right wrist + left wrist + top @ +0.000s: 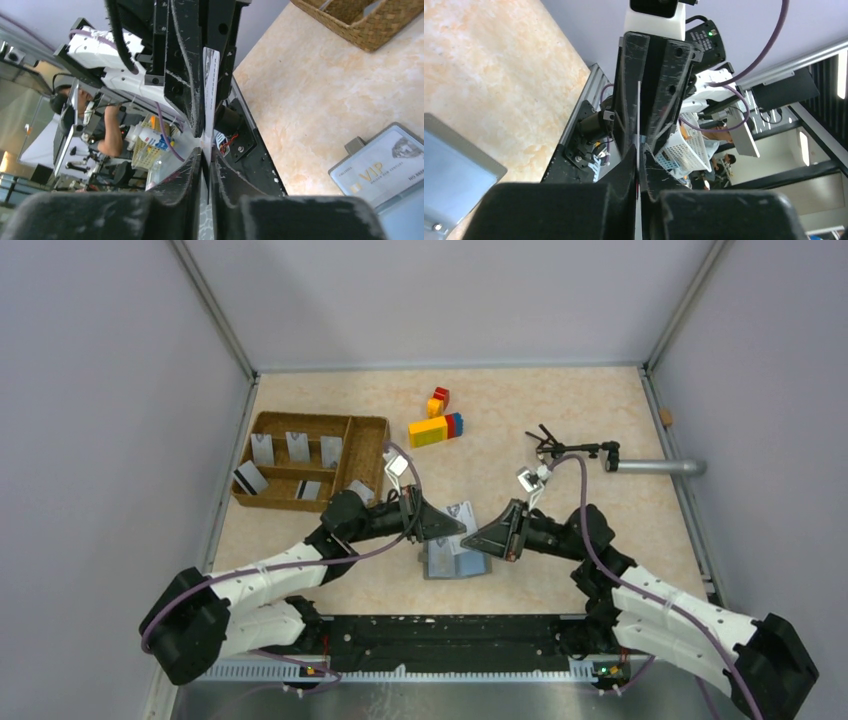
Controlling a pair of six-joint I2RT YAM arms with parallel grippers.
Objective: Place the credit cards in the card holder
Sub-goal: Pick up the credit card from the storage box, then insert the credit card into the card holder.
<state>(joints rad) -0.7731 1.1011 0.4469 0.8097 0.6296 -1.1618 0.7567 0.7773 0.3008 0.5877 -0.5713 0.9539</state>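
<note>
the left tool [638, 170] and right tool [205, 155] are both clamped on one credit card [210, 85], held over the open card holder [447, 565] at the worktop's centre. a vip card [385, 167] already lies on the holder. several cards [298, 447] sit in the wicker tray [372, 445] at ten o'clock, so i judge most remains.

Card holder [437, 562]: grey-blue, opened flat, tabletop [560, 530] centre.
VIP card [382, 167]: laid face-up on it.
Held card [210, 85]: pinched edge-on between both jaws.
Other cards [298, 447]: stood in wicker tray [300, 416], 10 o'clock.
</note>
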